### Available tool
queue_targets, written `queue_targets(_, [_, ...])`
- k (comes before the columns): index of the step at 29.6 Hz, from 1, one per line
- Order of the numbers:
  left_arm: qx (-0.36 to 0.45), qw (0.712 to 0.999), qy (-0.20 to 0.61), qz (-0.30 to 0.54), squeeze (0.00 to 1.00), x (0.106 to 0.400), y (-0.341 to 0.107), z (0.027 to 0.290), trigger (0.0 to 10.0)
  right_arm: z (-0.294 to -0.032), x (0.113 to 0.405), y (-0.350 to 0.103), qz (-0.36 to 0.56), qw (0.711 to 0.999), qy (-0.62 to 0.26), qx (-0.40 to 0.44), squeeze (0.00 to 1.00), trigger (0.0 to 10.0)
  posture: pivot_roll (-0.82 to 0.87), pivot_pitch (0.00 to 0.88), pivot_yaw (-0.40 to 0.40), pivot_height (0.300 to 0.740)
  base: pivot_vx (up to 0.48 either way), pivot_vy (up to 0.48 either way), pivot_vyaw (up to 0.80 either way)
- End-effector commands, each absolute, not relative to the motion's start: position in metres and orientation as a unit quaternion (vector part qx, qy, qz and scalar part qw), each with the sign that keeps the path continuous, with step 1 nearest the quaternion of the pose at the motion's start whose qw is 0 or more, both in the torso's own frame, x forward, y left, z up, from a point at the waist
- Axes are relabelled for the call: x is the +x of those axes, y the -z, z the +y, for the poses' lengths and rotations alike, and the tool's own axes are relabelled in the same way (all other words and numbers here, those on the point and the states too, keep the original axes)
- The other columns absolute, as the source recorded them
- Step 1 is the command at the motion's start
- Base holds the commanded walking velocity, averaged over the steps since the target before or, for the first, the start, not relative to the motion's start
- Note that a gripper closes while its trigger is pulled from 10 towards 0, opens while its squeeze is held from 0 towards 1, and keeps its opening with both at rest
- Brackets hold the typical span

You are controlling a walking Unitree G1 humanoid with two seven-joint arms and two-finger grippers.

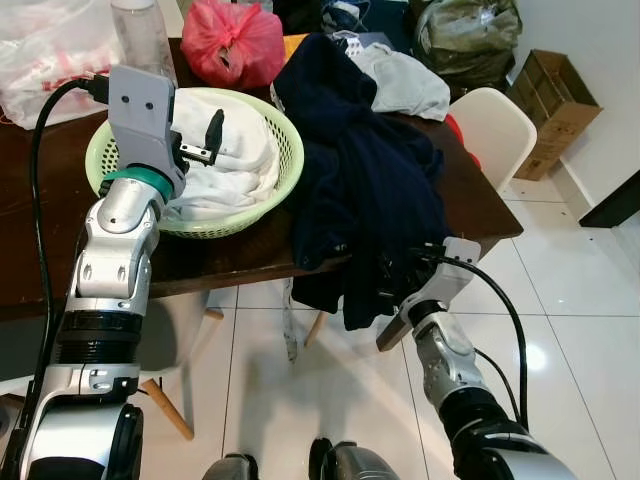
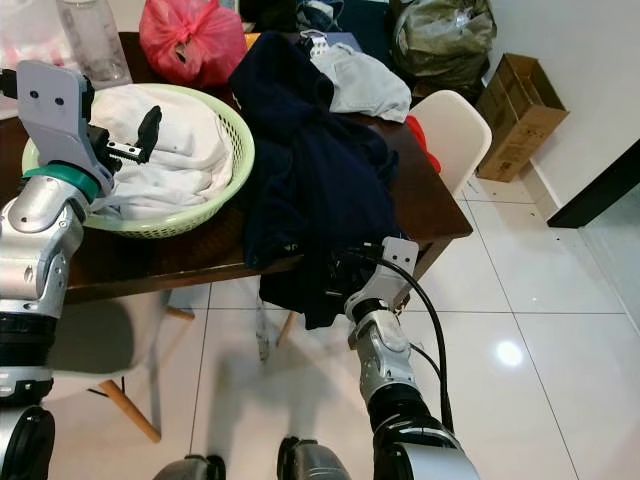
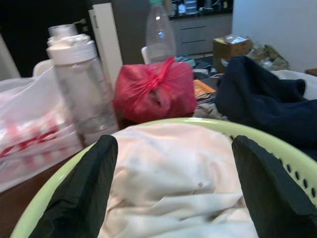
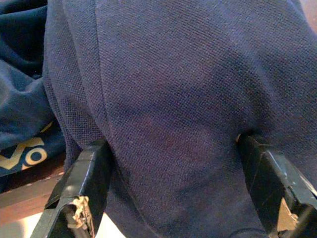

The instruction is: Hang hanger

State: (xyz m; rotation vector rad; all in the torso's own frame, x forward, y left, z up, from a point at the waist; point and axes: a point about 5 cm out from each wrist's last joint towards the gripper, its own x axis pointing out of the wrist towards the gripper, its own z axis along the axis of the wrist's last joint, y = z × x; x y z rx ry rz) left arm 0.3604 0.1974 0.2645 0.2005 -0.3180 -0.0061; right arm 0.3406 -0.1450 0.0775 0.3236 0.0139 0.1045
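The right gripper [image 4: 173, 188] has its jaws spread wide, navy garment [image 1: 365, 190] bulging between them at the worktop [image 1: 60, 260] edge. The left gripper [image 3: 173, 193], jaws open, hovers over white cloth [image 3: 173, 168] in the green basket [image 1: 285, 150]; beyond it, its wrist view shows a red bag [image 3: 156, 91].

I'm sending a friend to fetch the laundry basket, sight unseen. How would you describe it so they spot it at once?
Find the dark wooden table. The basket sits on it below the left gripper, beside a dark navy garment and in front of a red bag. It's the one pale green, round, slotted plastic thing, heaped with white laundry.
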Motion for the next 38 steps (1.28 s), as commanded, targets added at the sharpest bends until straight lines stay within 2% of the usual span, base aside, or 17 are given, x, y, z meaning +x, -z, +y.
queue_targets(1, [0.096, 0.985, 0.001, -0.146, 0.00, 0.362, -0.261, 0.199, 10.0, -0.148, 0.338, -0.071, 0.025, 0.987, -0.049, 0.152, 0.00, 10.0, 0.06, 0.084, -0.035, 0.740, 0.000, 0.000, 0.00])
queue_targets(4, [0.097, 0.985, 0.001, -0.143, 0.00, 0.361, -0.260, 0.201, 10.0, -0.150, 0.334, -0.064, 0.042, 0.989, -0.055, 0.130, 0.00, 10.0, 0.06, 0.084, -0.037, 0.740, 0.000, 0.000, 0.00])
queue_targets(5, [0.088, 0.987, 0.001, -0.132, 0.00, 0.359, -0.255, 0.205, 10.0, -0.160, 0.324, -0.047, 0.085, 0.990, -0.050, 0.102, 0.00, 10.0, 0.06, 0.087, -0.039, 0.740, 0.000, 0.000, 0.00])
queue_targets(7, [0.088, 0.987, 0.001, -0.132, 0.00, 0.359, -0.255, 0.205, 10.0, -0.160, 0.324, -0.047, 0.085, 0.990, -0.050, 0.102, 0.00, 10.0, 0.06, 0.087, -0.039, 0.740, 0.000, 0.000, 0.00])
queue_targets(12, [0.088, 0.991, -0.004, -0.105, 0.00, 0.360, -0.246, 0.213, 10.0, -0.180, 0.311, -0.028, 0.135, 0.989, -0.017, 0.062, 0.00, 10.0, 0.05, 0.090, -0.040, 0.740, 0.000, 0.000, 0.00])
queue_targets(21, [0.104, 0.990, 0.033, -0.094, 0.00, 0.369, -0.247, 0.212, 10.0, -0.189, 0.302, -0.014, 0.185, 0.982, 0.006, 0.031, 0.00, 10.0, 0.05, 0.090, -0.046, 0.740, 0.000, 0.000, 0.00])
queue_targets(26, [0.094, 0.994, 0.047, -0.039, 0.00, 0.385, -0.246, 0.220, 10.0, -0.188, 0.288, 0.006, 0.252, 0.968, -0.007, 0.004, 0.00, 10.0, 0.05, 0.090, -0.052, 0.740, 0.000, 0.000, 0.00])
queue_targets(29, [0.097, 0.994, 0.047, -0.025, 0.00, 0.388, -0.247, 0.221, 10.0, -0.188, 0.287, 0.007, 0.256, 0.967, -0.008, 0.004, 0.00, 10.0, 0.05, 0.091, -0.051, 0.740, 0.000, 0.000, 0.00])
queue_targets(31, [0.092, 0.995, 0.034, 0.013, 0.00, 0.394, -0.247, 0.226, 10.0, -0.188, 0.285, 0.008, 0.259, 0.966, -0.005, 0.008, 0.00, 10.0, 0.05, 0.090, -0.048, 0.740, 0.000, 0.000, 0.00])
queue_targets(34, [0.059, 0.996, 0.009, 0.067, 0.00, 0.399, -0.242, 0.235, 10.0, -0.188, 0.285, 0.009, 0.260, 0.966, -0.003, 0.010, 0.00, 10.0, 0.05, 0.091, -0.049, 0.740, 0.000, 0.000, 0.00])
queue_targets(38, [0.002, 0.993, 0.020, 0.119, 0.00, 0.403, -0.235, 0.235, 10.0, -0.187, 0.287, 0.007, 0.259, 0.966, -0.005, 0.010, 0.00, 10.0, 0.05, 0.094, -0.054, 0.740, 0.000, 0.000, 0.00])
